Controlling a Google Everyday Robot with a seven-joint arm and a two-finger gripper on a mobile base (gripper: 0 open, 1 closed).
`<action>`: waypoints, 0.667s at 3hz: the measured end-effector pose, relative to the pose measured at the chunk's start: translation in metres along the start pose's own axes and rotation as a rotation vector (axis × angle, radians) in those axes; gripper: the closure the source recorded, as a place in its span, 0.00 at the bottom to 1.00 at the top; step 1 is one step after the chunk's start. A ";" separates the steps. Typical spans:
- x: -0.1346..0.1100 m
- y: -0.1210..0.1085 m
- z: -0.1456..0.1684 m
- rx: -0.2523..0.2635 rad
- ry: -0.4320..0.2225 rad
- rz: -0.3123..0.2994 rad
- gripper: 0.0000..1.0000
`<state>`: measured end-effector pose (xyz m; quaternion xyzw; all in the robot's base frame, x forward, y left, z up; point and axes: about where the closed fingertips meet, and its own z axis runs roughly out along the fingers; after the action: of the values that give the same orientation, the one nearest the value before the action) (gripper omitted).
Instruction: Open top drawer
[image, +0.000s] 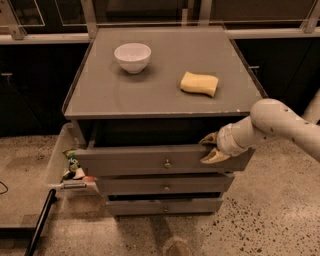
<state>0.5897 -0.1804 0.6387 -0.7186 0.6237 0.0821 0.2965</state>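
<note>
1. A grey, square-topped cabinet (150, 95) stands on a speckled floor.
2. Its top drawer (130, 161), a wide flat grey front with a small round metal knob (167, 163), sits partway out under the cabinet top.
3. At the drawer's right end, the white arm's gripper (202, 151) opens its two tan fingers at the front's upper edge.
4. A yellow sponge (199, 83) and a white bowl (132, 56) rest on the cabinet top, well apart.

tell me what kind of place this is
Probably a kitchen-like robot test area. A grey drawer cabinet carries a white bowl and a yellow sponge on top, on a speckled floor. The gripper is at the right end of the partly open top drawer's front.
</note>
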 end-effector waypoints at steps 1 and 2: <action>0.004 0.006 0.002 -0.019 -0.024 0.018 0.16; 0.009 0.033 -0.007 -0.043 -0.050 0.022 0.20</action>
<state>0.5589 -0.1927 0.6295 -0.7156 0.6220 0.1167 0.2957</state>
